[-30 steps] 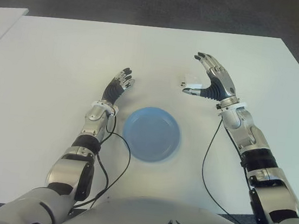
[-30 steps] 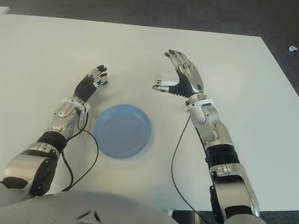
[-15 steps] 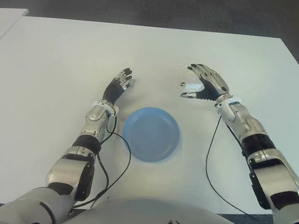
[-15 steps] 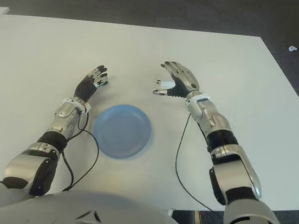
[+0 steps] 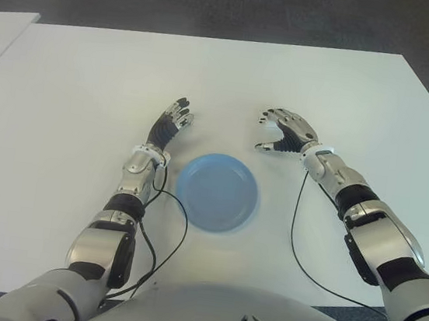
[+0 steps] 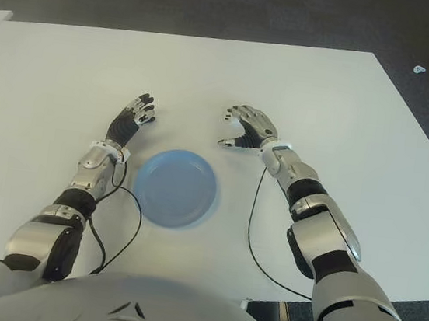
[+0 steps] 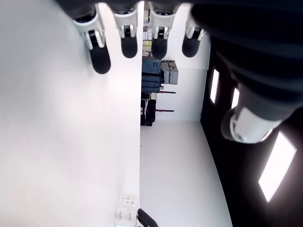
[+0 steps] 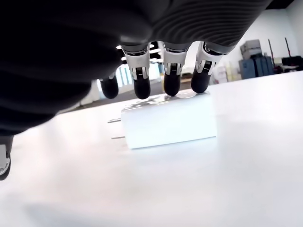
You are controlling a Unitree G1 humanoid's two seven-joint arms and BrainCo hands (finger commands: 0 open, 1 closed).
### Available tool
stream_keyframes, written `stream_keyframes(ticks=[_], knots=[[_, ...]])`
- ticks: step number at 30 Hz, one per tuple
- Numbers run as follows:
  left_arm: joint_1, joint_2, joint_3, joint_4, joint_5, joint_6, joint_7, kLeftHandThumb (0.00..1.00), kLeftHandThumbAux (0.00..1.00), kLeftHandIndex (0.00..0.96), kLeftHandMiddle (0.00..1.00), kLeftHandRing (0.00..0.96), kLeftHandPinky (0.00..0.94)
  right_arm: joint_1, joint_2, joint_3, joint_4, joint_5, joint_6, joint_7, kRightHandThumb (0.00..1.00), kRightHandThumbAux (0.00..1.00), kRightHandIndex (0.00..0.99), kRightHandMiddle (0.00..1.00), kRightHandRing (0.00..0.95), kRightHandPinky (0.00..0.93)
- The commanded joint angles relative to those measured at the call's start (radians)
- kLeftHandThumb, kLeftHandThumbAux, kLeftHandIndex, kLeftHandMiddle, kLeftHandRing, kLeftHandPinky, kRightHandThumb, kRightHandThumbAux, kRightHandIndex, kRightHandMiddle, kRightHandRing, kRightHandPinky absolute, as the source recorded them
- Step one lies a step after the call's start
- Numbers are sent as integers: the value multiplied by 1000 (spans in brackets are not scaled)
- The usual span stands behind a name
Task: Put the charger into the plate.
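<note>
The white charger [image 8: 168,124] lies flat on the white table [image 5: 73,96], its two prongs pointing sideways. My right hand [image 5: 270,132] hovers palm down over it and hides it in the eye views. In the right wrist view, the fingertips [image 8: 171,84] reach its far top edge while the thumb stays apart, so nothing is gripped. The empty blue plate [image 5: 216,196] sits in front of me, nearer than the right hand and to its left. My left hand [image 5: 174,116] shows open beside the plate's left side. The charger [image 7: 127,213] also appears far off in the left wrist view.
Black cables [image 5: 295,233] trail from both wrists across the table toward my body. A second white table [image 5: 0,24] shows at the far left. Dark floor [image 5: 233,6] lies beyond the table's far edge.
My right hand has dropped and turned palm down over the charger, which now is covered in the eye views. The left hand and the plate have not moved.
</note>
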Motion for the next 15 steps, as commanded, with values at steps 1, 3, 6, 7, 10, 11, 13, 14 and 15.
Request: stream_keyframes(ticks=[1, 3, 6, 7, 10, 11, 13, 14, 15], knots=[[58, -12, -17, 39, 25, 77, 3, 147, 589, 0, 43, 40, 88, 1, 26, 13, 67, 14, 15, 50, 0, 408, 0, 0, 0, 0], [60, -11, -17, 36, 25, 75, 0, 149, 595, 0, 40, 38, 85, 0, 30, 1, 75, 37, 11, 84, 0, 420, 0, 0, 0, 0], [62, -10, -17, 31, 23, 74, -5, 152, 603, 0, 38, 37, 79, 2, 39, -24, 93, 79, 20, 138, 0, 431, 0, 0, 0, 0], [62, -10, -16, 29, 22, 73, -8, 154, 608, 0, 37, 36, 75, 2, 43, -33, 100, 94, 27, 157, 0, 434, 0, 0, 0, 0], [64, -10, -16, 26, 21, 74, -10, 156, 614, 0, 36, 35, 71, 3, 48, -47, 111, 122, 39, 191, 0, 438, 0, 0, 0, 0], [65, -9, -17, 24, 21, 73, -11, 156, 615, 0, 36, 35, 71, 4, 52, -61, 117, 142, 47, 214, 0, 439, 0, 0, 0, 0], [66, -8, -18, 19, 22, 74, -12, 156, 618, 0, 34, 34, 68, 6, 58, -82, 122, 173, 57, 252, 0, 440, 0, 0, 0, 9], [67, -8, -19, 17, 23, 74, -12, 156, 619, 0, 33, 34, 67, 6, 61, -93, 125, 190, 64, 277, 0, 441, 0, 0, 0, 10], [67, -8, -20, 16, 24, 74, -12, 156, 620, 0, 32, 33, 66, 6, 62, -99, 126, 200, 68, 292, 0, 444, 0, 0, 0, 11]])
